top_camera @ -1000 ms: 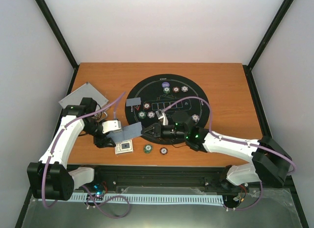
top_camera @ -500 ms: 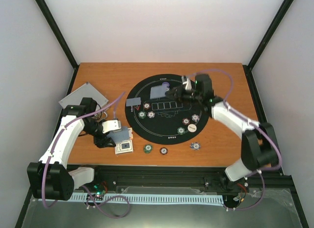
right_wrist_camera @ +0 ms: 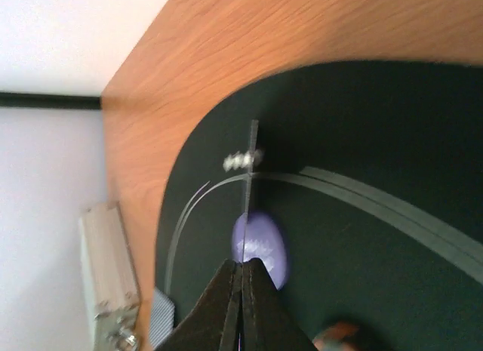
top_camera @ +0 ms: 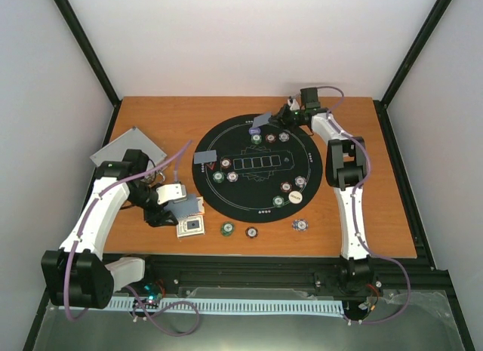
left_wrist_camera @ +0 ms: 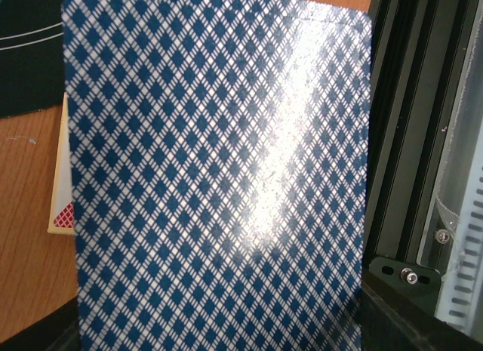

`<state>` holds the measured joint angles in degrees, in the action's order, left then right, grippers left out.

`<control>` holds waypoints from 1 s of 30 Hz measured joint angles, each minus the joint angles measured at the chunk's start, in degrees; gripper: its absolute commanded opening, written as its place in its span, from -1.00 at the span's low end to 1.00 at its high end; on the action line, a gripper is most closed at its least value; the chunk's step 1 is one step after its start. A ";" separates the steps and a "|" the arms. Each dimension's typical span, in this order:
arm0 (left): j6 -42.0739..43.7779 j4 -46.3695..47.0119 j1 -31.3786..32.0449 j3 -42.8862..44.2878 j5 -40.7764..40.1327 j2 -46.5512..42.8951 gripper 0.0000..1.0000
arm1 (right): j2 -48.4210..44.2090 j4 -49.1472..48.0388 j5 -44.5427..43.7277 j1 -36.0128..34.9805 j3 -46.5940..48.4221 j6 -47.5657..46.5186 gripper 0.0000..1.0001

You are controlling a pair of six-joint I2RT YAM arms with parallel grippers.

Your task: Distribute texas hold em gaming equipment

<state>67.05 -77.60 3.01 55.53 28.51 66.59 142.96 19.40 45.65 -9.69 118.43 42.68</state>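
Now the right hand is pinching a playing card edge-on above the purple chip at the far rim of the black mat, while the left hand is gripping a deck of diamond-backed cards over the bench beside the mat's near-left edge.

Overhead view, two close wrist views; black mat shared.
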 measured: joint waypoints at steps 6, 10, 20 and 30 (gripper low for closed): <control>0.02 0.04 0.00 0.00 -1.14 -0.02 -0.99 | 9.38 7.76 -2.05 0.66 12.33 -0.28 -0.93; 0.02 0.04 0.00 0.00 -1.25 -0.02 -0.98 | 9.22 11.50 -4.00 0.55 13.31 -1.95 -0.58; 0.09 -0.28 0.00 0.00 -1.25 -1.66 -0.99 | -9.53 15.67 -9.79 0.11 -3.34 -6.95 0.09; 0.55 -1.38 0.00 -0.52 -1.25 -4.35 -0.98 | -47.80 -2.75 -9.64 -14.38 -46.97 -1.95 0.64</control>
<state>67.59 -78.98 3.01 55.00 27.27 62.24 95.15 16.64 36.01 -24.08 71.46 40.73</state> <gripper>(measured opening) 0.655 0.762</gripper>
